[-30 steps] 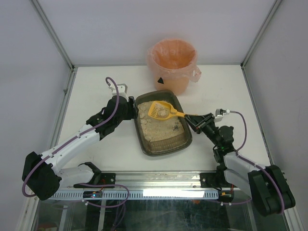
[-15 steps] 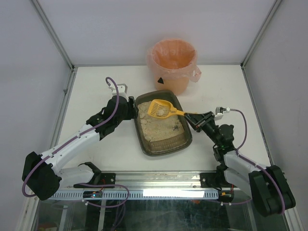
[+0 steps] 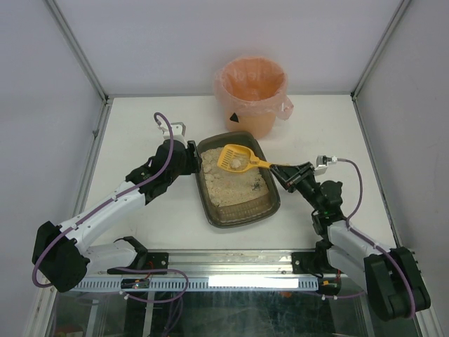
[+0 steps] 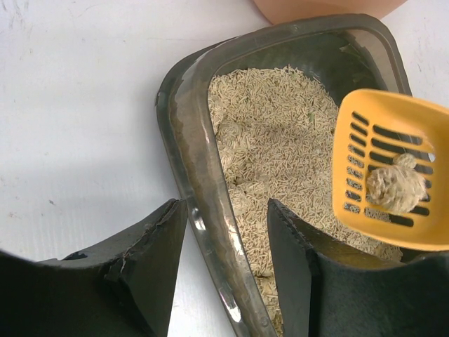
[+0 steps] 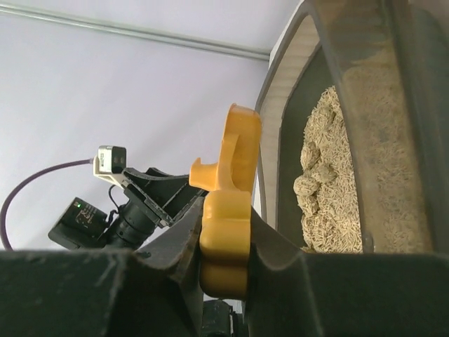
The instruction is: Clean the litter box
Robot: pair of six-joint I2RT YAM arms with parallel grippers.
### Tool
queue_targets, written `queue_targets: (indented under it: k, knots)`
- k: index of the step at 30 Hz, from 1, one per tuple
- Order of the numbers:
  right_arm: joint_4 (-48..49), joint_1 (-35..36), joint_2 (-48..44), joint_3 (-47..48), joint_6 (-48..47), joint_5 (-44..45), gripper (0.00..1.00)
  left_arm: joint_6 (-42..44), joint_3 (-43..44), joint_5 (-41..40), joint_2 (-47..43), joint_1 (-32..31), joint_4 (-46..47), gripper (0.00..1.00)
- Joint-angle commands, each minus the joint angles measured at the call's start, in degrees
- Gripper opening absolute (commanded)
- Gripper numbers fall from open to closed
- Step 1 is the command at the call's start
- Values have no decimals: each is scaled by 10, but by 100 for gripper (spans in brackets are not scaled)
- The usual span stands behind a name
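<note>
The litter box (image 3: 243,221) is a dark tray of beige litter mid-table, also in the left wrist view (image 4: 188,140) and the right wrist view (image 5: 365,63). My left gripper (image 3: 195,160) straddles its left rim, one finger outside and one over the litter, half open. My right gripper (image 3: 284,173) is shut on the handle of a yellow slotted scoop (image 5: 226,210). The scoop head (image 3: 233,156) hangs over the far half of the box and carries a pale clump (image 4: 396,188). More clumps (image 5: 312,175) lie in the litter.
An orange-pink bag-lined bucket (image 3: 251,95) stands just beyond the box at the back, its base showing in the left wrist view (image 4: 323,5). Frame posts and white walls enclose the table on the left, right and back.
My right gripper has barely moved, still holding the scoop head with its clump over the far half of the box. The left arm and the box have not moved.
</note>
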Motion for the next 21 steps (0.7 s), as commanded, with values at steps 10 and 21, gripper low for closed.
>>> queue_targets:
  k: [10, 21]
  knots:
    - [34, -9, -3, -2, 7, 1, 0, 1, 7, -6, -11, 1, 25, 51]
    - [43, 13, 12, 34, -27, -43, 0, -2, 5, -3, -13, 1, 25, 51]
